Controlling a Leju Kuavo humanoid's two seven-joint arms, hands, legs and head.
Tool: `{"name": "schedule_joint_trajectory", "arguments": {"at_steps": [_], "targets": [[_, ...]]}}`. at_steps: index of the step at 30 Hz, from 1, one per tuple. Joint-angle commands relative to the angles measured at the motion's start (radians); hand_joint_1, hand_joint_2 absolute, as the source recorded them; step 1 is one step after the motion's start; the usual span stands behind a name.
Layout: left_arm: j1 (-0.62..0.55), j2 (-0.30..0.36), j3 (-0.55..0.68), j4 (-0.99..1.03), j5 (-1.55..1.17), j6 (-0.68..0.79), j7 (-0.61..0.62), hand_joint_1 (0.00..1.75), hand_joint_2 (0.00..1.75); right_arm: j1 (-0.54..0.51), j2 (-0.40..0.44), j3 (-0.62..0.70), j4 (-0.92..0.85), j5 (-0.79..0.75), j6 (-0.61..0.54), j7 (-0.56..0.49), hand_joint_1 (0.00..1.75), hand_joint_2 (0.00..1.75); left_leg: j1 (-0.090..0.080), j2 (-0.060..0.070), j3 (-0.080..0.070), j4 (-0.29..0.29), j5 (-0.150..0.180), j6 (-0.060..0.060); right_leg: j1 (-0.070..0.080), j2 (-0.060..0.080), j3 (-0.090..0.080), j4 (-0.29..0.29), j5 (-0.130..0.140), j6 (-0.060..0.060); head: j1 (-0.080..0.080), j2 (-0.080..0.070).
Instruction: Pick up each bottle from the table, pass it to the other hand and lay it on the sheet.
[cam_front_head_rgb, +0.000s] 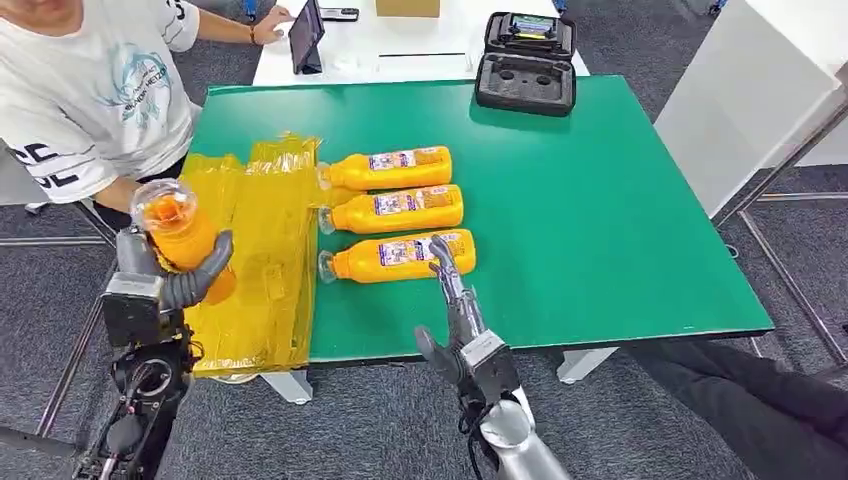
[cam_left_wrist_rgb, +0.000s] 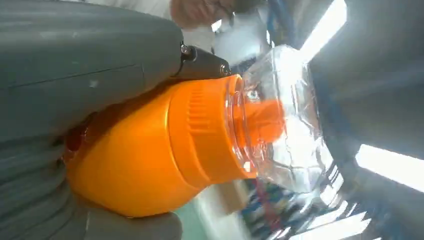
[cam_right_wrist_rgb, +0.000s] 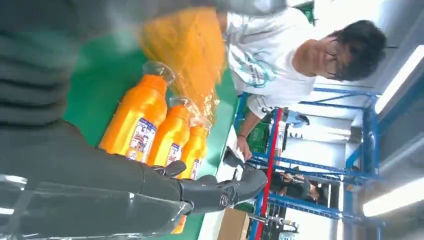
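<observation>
— So, biggest first: what's laid out?

— One green table (cam_front_head_rgb: 600, 220), with one crinkled yellow sheet (cam_front_head_rgb: 262, 270) spread over its left end. A person in a white shirt (cam_front_head_rgb: 90, 90) sits at that far left corner. One open black case (cam_front_head_rgb: 527, 62) lies at the far edge.

— And the bottles?

— Four orange bottles altogether. Three lie on their sides in a row on the green, clear caps towards the sheet: the far bottle (cam_front_head_rgb: 390, 168), the middle bottle (cam_front_head_rgb: 395, 209) and the near bottle (cam_front_head_rgb: 400, 257).

— The fourth?

— The held bottle (cam_front_head_rgb: 180, 232) stands upright in the left hand (cam_front_head_rgb: 165, 280), fingers and thumb wrapped round its body, cap up, over the sheet's left edge.

— The other hand?

— The right hand (cam_front_head_rgb: 460, 320) holds nothing. Its fingers are straight and apart, pointing away from the robot; the fingertips (cam_front_head_rgb: 440, 250) overlap the near bottle's base end, though contact can't be judged.
</observation>
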Motion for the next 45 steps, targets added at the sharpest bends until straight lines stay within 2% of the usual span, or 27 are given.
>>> {"name": "schedule_joint_trajectory", "arguments": {"at_steps": [1, 5, 7, 9, 13, 14, 17, 21, 27, 28, 35, 39, 44, 45], "targets": [[-0.178, 0.131, -0.101, 0.229, -0.167, -0.08, 0.061, 1.75, 1.75, 0.063, 0.003, -0.08, -0.099, -0.002, 0.017, 0.001, 0.0, 1.75, 0.0, 0.0, 0.003, -0.001, -0.001, -0.001, 0.0, -0.002, 0.003, 0.0, -0.001, 0.0, -0.001, 0.0], [-0.191, 0.153, -0.159, 0.275, -0.257, -0.134, 0.079, 1.75, 1.75, 0.082, 0.004, -0.103, -0.114, 0.007, 0.035, 0.001, 0.0, 1.75, -0.001, -0.002, 0.006, -0.002, -0.001, 0.0, 0.0, -0.003, 0.006, -0.001, -0.002, 0.0, 0.0, 0.0], [-0.201, 0.164, -0.195, 0.283, -0.284, -0.174, 0.079, 1.75, 1.75, 0.079, 0.005, -0.106, -0.104, 0.001, 0.045, 0.001, 0.0, 1.75, 0.0, 0.0, 0.002, -0.001, 0.0, 0.0, 0.0, -0.001, 0.002, -0.001, -0.001, 0.0, 0.0, 0.0], [-0.221, 0.171, -0.231, 0.298, -0.316, -0.208, 0.089, 1.75, 1.75, 0.07, 0.007, -0.112, -0.085, -0.001, 0.051, 0.001, 0.0, 1.75, 0.0, -0.001, 0.007, -0.002, -0.002, -0.001, 0.0, -0.003, 0.008, -0.001, -0.003, 0.0, 0.0, 0.0], [-0.254, 0.172, -0.27, 0.345, -0.357, -0.238, 0.107, 1.75, 1.75, 0.068, 0.012, -0.114, -0.07, 0.003, 0.055, 0.001, 0.0, 1.75, 0.0, -0.001, 0.005, -0.001, -0.001, -0.001, 0.0, -0.002, 0.005, -0.001, -0.002, 0.0, 0.0, 0.0], [-0.271, 0.189, -0.299, 0.363, -0.409, -0.241, 0.132, 1.75, 1.75, 0.074, 0.012, -0.117, -0.076, 0.003, 0.062, 0.001, 0.0, 1.75, 0.0, 0.0, 0.002, -0.001, 0.0, 0.0, 0.0, -0.001, 0.002, -0.001, -0.001, 0.0, 0.0, 0.0], [-0.277, 0.203, -0.304, 0.373, -0.425, -0.246, 0.135, 1.75, 1.75, 0.079, 0.009, -0.118, -0.078, 0.003, 0.065, 0.001, 0.0, 1.75, 0.0, -0.001, 0.007, -0.001, -0.002, -0.001, 0.0, -0.002, 0.007, -0.001, -0.003, -0.001, 0.0, 0.0], [-0.274, 0.209, -0.311, 0.377, -0.437, -0.249, 0.136, 1.75, 1.75, 0.08, 0.008, -0.118, -0.075, 0.001, 0.07, 0.001, 0.0, 1.75, 0.0, 0.001, 0.003, 0.0, -0.001, -0.001, 0.0, 0.0, 0.003, 0.0, -0.001, 0.0, 0.0, 0.0], [-0.234, 0.263, -0.333, 0.423, -0.549, -0.253, 0.187, 1.75, 1.75, 0.051, 0.018, -0.122, -0.022, 0.001, 0.123, 0.001, 0.0, 1.75, 0.0, 0.003, 0.003, -0.001, -0.001, -0.001, 0.0, 0.003, 0.003, -0.001, 0.0, 0.0, 0.0, 0.0], [-0.223, 0.258, -0.328, 0.445, -0.553, -0.247, 0.192, 1.75, 1.75, 0.047, 0.02, -0.122, -0.024, 0.009, 0.12, 0.001, 0.0, 1.75, 0.0, 0.005, 0.008, -0.002, -0.003, -0.001, 0.0, 0.003, 0.007, -0.002, -0.001, 0.0, 0.0, 0.0], [-0.216, 0.255, -0.328, 0.46, -0.557, -0.244, 0.191, 1.75, 1.75, 0.048, 0.021, -0.123, -0.024, 0.01, 0.121, 0.001, 0.0, 1.75, 0.0, 0.003, 0.006, -0.002, -0.002, 0.0, 0.0, 0.002, 0.005, -0.001, -0.001, 0.0, 0.0, 0.0], [-0.191, 0.219, -0.32, 0.524, -0.625, -0.234, 0.225, 1.75, 1.75, 0.037, 0.02, -0.127, -0.052, 0.024, 0.119, 0.001, 0.0, 1.75, -0.001, 0.003, 0.003, -0.001, -0.001, 0.0, 0.0, 0.002, 0.003, -0.001, 0.0, 0.0, 0.0, 0.0], [-0.193, 0.193, -0.304, 0.628, -0.7, -0.228, 0.255, 1.75, 1.75, 0.016, 0.021, -0.125, -0.033, 0.026, 0.129, 0.001, 0.0, 1.75, -0.001, 0.002, 0.008, -0.003, -0.002, -0.001, 0.0, 0.001, 0.007, -0.002, -0.002, 0.0, 0.0, 0.0], [-0.193, 0.19, -0.3, 0.654, -0.702, -0.239, 0.253, 1.75, 1.75, 0.013, 0.019, -0.121, -0.029, 0.026, 0.132, 0.001, 0.0, 1.75, 0.0, 0.002, 0.004, -0.002, -0.001, -0.001, 0.0, 0.001, 0.004, -0.001, -0.001, 0.0, 0.0, 0.0]]}}
